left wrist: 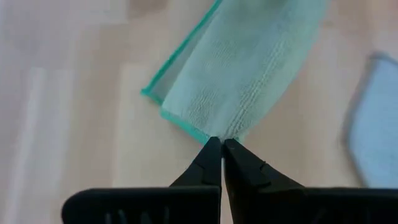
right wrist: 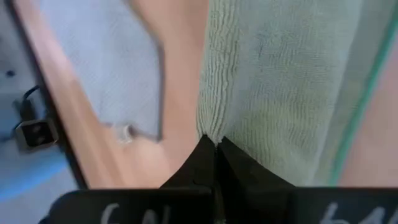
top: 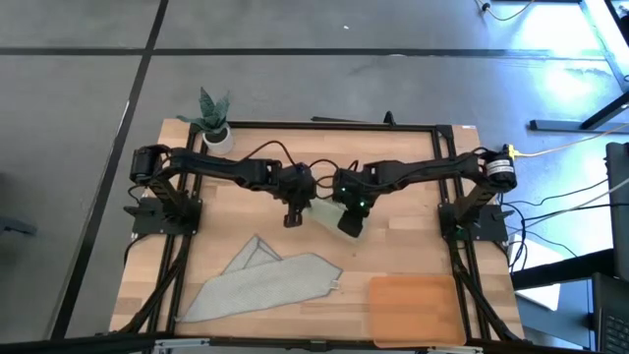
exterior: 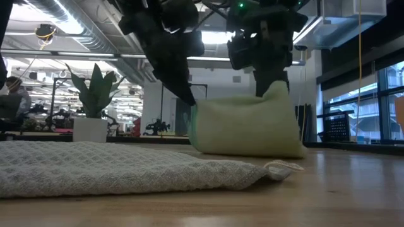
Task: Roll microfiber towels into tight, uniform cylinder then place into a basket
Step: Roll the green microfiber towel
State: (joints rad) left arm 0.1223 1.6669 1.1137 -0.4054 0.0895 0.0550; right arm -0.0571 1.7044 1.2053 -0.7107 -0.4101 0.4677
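Observation:
The pale green microfiber towel (top: 325, 213) hangs bunched between my two grippers over the middle of the table, and shows as a sagging bundle (exterior: 246, 129) in the low view. My left gripper (top: 293, 220) is shut on its left end and my right gripper (top: 350, 226) on its right end. The grey microfiber towel (top: 263, 280) lies spread flat on the table near the front left. The basket (top: 413, 307), a flat orange-brown tray, sits at the front right. My left gripper pinches the green towel's hemmed end edge (left wrist: 219, 133) between its two shut fingertips, slanting down from above; several folded layers show there. The towel sags below the fingers. My right gripper pinches the towel's ribbed folded edge (right wrist: 209, 129) at the fingertips, slanting down from above. The towel hangs slack below, its lower part (exterior: 249, 151) reaching the tabletop.
A small potted plant (top: 211, 116) stands at the table's far left corner. The grey towel's near edge (exterior: 126, 173) fills the low view's foreground. Bare wood lies between the green towel and the basket.

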